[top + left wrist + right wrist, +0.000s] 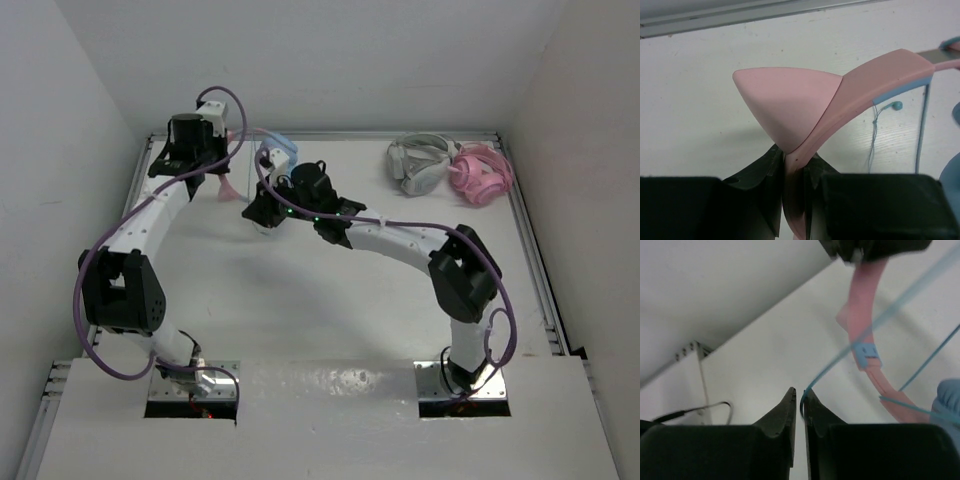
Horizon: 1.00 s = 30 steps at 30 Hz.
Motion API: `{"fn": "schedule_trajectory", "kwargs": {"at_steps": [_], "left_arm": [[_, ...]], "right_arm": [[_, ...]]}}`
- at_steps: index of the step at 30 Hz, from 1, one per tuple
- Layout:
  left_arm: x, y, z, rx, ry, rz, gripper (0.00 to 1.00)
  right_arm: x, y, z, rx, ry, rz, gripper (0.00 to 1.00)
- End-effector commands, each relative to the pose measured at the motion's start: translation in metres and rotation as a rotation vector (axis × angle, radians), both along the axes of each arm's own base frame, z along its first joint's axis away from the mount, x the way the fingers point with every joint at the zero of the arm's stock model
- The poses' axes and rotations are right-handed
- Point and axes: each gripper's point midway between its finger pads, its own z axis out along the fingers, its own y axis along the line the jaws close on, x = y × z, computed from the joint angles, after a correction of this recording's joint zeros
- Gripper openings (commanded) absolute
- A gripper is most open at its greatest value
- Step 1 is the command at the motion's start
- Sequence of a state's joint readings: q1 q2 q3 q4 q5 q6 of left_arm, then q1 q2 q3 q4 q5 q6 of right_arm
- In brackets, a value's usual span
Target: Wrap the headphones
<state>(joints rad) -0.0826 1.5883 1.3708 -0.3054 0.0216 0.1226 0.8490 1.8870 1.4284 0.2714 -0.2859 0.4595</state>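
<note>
The right hand point(800, 393) pinches the thin blue cable point(835, 364), the pink headband point(862, 315) just beyond.

A robotics lab test cell: a white counter point(330, 310) boxed in by bare white walls point(330, 60), metal rails point(535, 270) edging it, cabled robot arms point(400, 238) bolted on.

The headphones point(279, 148) are held up over the left part of the table, their pink headband point(875, 85) clamped between the left gripper's point(792, 165) fingers just below a pointed pink ear bump point(780, 100). A light blue ear cup point(950, 400) hangs off the band. The thin light blue cable point(830, 367) stretches straight to the right gripper point(800, 400), which is pinching it.
</note>
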Motion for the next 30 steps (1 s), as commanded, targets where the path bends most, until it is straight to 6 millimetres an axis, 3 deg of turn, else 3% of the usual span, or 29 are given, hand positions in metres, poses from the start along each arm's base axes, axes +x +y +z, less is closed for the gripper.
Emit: {"fn": "schedule_trajectory", "kwargs": {"at_steps": [1,3,4,6,8,9,11,12,13,14,16,18,19,22,23,24,28,30], "left_arm": [[0.014,-0.007,0.075,-0.193,-0.174,-0.007,0.0],[0.01,-0.011,0.079,-0.218,-0.172,-0.033,0.0],[0.008,-0.013,0.079,-0.223,-0.167,-0.04,0.0],[0.003,-0.017,0.084,-0.235,-0.164,-0.067,0.0],[-0.001,-0.022,0.09,-0.243,-0.163,-0.093,0.0],[-0.002,-0.022,0.093,-0.239,-0.164,-0.104,0.0],[-0.008,-0.025,0.104,-0.231,-0.166,-0.128,0.0],[-0.011,-0.025,0.111,-0.23,-0.169,-0.132,0.0],[-0.015,-0.025,0.117,-0.231,-0.178,-0.134,0.0],[-0.017,-0.024,0.12,-0.202,-0.189,-0.148,0.0],[-0.023,-0.024,0.129,-0.191,-0.196,-0.156,0.0],[-0.027,-0.023,0.133,-0.174,-0.197,-0.164,0.0],[-0.029,-0.022,0.135,-0.156,-0.202,-0.167,0.0],[-0.033,-0.022,0.142,-0.127,-0.213,-0.166,0.0],[-0.033,-0.02,0.143,-0.114,-0.215,-0.16,0.0],[-0.034,-0.021,0.145,-0.11,-0.219,-0.161,0.0],[-0.036,-0.024,0.149,-0.106,-0.217,-0.173,0.0],[-0.038,-0.026,0.152,-0.106,-0.218,-0.179,0.0]], "right_arm": [[-0.003,0.009,-0.016,-0.036,-0.058,0.019,0.12],[0.006,0.003,-0.027,-0.07,-0.1,-0.025,0.26],[0.005,-0.002,-0.039,-0.103,-0.131,-0.015,0.36],[-0.001,-0.011,-0.049,-0.13,-0.201,0.011,0.46],[-0.006,-0.018,-0.055,-0.152,-0.267,0.038,0.62],[-0.012,-0.026,-0.069,-0.181,-0.327,0.069,0.7],[-0.013,-0.032,-0.064,-0.162,-0.425,0.066,0.87],[-0.014,-0.047,-0.085,-0.215,-0.467,0.053,0.92],[-0.012,-0.053,-0.088,-0.22,-0.505,0.033,0.96],[-0.006,-0.055,-0.076,-0.175,-0.584,-0.011,0.99],[0.002,-0.068,-0.099,-0.22,-0.636,-0.055,0.99],[0.016,-0.065,-0.092,-0.187,-0.68,-0.087,0.99],[0.021,-0.06,-0.107,-0.192,-0.674,-0.071,0.99],[0.027,-0.039,-0.105,-0.122,-0.73,-0.041,0.99],[0.032,-0.034,-0.088,-0.044,-0.779,-0.079,0.99],[0.045,-0.031,-0.092,-0.009,-0.747,-0.143,0.99],[0.084,-0.013,-0.076,0.029,-0.736,-0.268,0.98],[0.091,-0.007,-0.084,0.011,-0.736,-0.271,0.98]]}}
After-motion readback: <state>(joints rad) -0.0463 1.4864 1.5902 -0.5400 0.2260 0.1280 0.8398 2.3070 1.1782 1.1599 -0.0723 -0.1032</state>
